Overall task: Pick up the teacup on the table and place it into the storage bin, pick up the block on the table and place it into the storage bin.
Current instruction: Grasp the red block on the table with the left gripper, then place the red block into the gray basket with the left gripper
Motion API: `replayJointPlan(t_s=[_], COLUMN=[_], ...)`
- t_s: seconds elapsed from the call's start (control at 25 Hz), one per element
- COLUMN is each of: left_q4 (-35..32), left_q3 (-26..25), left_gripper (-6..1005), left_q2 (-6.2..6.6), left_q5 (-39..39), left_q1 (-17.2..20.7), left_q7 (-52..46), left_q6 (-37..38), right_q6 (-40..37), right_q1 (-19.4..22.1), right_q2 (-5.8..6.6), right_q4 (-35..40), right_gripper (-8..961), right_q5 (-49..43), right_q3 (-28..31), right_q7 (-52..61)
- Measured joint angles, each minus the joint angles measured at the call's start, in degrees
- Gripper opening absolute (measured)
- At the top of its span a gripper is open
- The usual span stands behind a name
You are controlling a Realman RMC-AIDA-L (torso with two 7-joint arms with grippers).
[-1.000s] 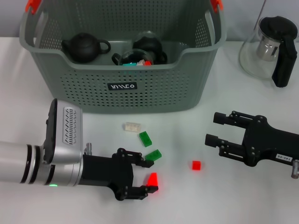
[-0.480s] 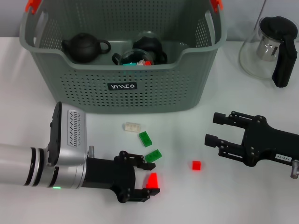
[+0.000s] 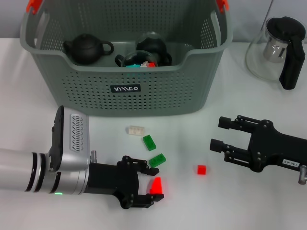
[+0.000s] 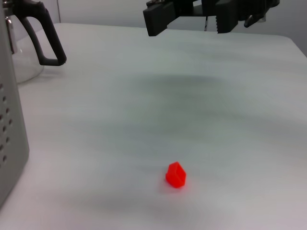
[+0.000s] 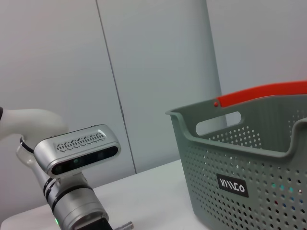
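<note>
Left end effector (image 3: 147, 187) low on near table (image 3: 201, 211), fingers apart around red wedge block (image 3: 156, 184). Right end effector (image 3: 221, 132) idle at right, fingers apart, empty. Storage bin (image 3: 125, 89) far, holding teapots.

At the lower left of the head view, the left arm is a smooth silver-grey cylinder ringed by thin black bands, with a small green light glowing on its underside. A silver, rounded-box camera housing (image 3: 70, 135) with slotted vents sits on its wrist. Its black, linkage-jointed tool (image 3: 142, 184) follows. At right, the matching black right tool (image 3: 222, 133) carries a small white label with dark lettering.
</note>
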State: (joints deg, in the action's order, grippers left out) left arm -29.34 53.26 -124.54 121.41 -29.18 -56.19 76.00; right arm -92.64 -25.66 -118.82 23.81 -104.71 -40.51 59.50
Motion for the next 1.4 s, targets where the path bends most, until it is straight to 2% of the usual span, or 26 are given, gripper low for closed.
replayJointPlan(t_s=[0.48, 0.68, 0.84, 0.92, 1.0, 1.12, 1.2, 1.32, 1.4], left_q4=[-0.6, -2.4, -9.5, -15.4, -21.7, -31.9, -36.3, -39.6, -40.6], left_q3=[1.0, 0.1, -6.0, -11.7, -15.6, -18.4, -18.2, -16.7, -13.9], left_gripper=[486, 410, 420, 425, 430, 437, 442, 449, 454], left_q2=[-0.06, 0.12, 0.87, 1.5, 1.96, 2.55, 2.56, 2.57, 3.44], left_q5=[-0.3, -0.9, -1.8, -2.2, -3.5, -8.3, -9.6, -9.1, -7.6], left_q1=[-0.3, -0.2, 0.4, 0.0, -1.2, -4.3, -6.2, -8.3, -10.5], left_q7=[1.2, -1.9, -9.0, -14.5, -22.9, -37.3, -41.1, -44.3, -46.8], left_q6=[-0.2, 1.9, 15.1, 24.6, 30.1, 31.0, 29.3, 25.7, 20.5], right_q6=[0.0, 0.0, 0.0, 0.0, 0.0, 0.0, 0.0, 0.0, 0.0], right_q1=[0.0, 0.0, 0.0, 0.0, 0.0, 0.1, 0.1, 0.1, 0.1], right_q2=[0.0, 0.0, 0.08, 0.07, 0.03, -0.06, -0.12, -0.2, -0.3], right_q4=[-0.1, -0.1, -0.1, -0.1, -0.1, -0.1, -0.1, -0.1, -0.1], right_gripper=[684, 684, 684, 684, 684, 684, 684, 683, 683], right_q5=[-0.1, -0.1, 0.0, 0.0, 0.0, 0.0, 0.0, 0.0, 0.0], right_q3=[0.0, 0.0, 0.0, 0.0, 0.0, 0.0, 0.0, 0.0, 0.0], right_q7=[0.1, 0.3, 0.4, 0.5, 0.5, 0.3, 0.2, 0.2, 0.2])
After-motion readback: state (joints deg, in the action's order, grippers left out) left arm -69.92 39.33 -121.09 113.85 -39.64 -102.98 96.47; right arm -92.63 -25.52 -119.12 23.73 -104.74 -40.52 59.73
